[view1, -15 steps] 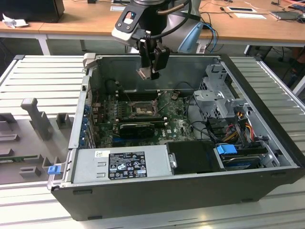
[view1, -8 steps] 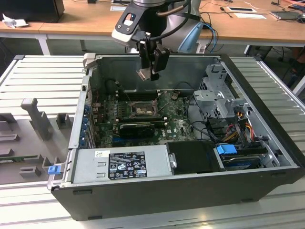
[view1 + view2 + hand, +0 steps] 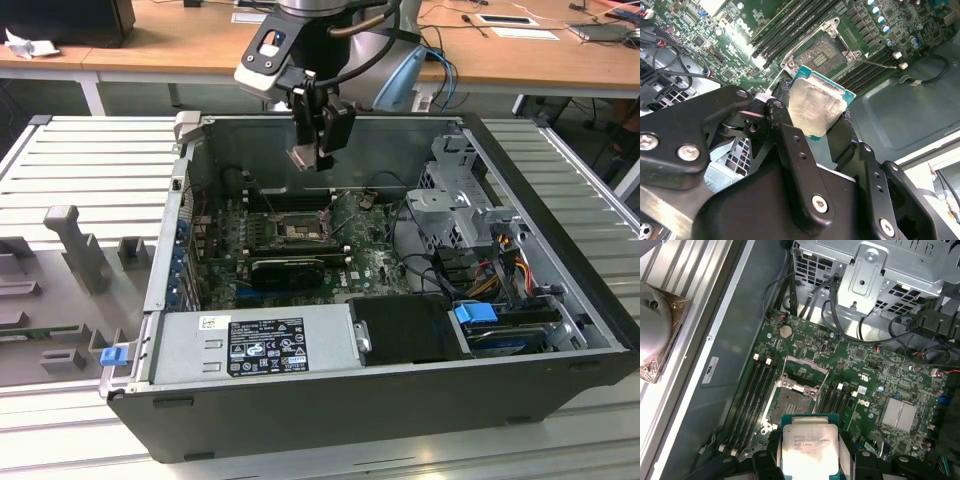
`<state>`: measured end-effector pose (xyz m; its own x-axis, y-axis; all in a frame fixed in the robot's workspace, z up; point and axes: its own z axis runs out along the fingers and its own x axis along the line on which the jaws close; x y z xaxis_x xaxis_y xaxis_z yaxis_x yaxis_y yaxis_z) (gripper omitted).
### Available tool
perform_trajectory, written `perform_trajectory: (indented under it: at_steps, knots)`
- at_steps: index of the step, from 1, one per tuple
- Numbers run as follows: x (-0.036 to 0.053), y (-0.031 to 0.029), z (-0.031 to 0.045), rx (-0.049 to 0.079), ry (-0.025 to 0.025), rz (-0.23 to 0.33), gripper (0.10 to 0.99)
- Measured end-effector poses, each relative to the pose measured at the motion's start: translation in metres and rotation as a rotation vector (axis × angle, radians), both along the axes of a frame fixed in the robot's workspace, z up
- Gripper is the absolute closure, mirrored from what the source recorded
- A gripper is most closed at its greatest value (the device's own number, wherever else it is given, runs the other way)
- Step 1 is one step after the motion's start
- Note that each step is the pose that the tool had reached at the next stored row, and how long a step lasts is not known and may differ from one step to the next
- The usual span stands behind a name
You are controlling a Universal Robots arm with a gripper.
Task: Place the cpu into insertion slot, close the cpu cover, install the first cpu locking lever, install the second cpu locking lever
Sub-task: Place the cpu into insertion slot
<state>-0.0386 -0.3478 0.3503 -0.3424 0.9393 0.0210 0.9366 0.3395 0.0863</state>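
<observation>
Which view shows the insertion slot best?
The second wrist view: the insertion slot lies close, dark centre bare. In the first wrist view the cpu overlaps the slot; in the exterior view the slot sits far off.

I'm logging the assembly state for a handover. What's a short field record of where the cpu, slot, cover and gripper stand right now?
gripper: shut on the cpu, above the open computer case
cpu: held in the air over the motherboard, not seated
insertion slot: empty, uncovered
cpu cover: appears raised, off the slot
</observation>
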Motion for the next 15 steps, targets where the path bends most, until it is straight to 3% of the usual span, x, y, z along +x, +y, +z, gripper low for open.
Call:
perform_trajectory:
  at_steps: [15]
  knots:
    - [0.0000,0.0000,-0.0012,0.000,-0.0001,-0.033,0.545]
